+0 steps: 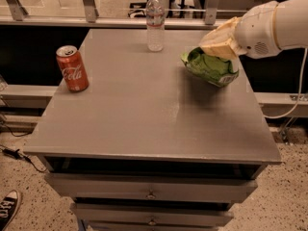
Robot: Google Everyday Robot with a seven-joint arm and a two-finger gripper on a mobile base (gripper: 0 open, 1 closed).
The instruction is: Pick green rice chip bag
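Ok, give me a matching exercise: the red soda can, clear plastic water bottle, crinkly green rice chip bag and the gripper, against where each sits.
1 red soda can
2 clear plastic water bottle
3 green rice chip bag
4 gripper

A right above the bag
B upright, left side of the grey table
C upright, middle of the far edge
D right side, under the gripper

Pairs: 1-B, 2-C, 3-D, 4-A.

Dim, warm light from above, soft focus throughout. The pincer (pixel 217 49) at upper right, gripping the green rice chip bag (pixel 210 67), drops a diffuse shadow on the bench (pixel 144 119).
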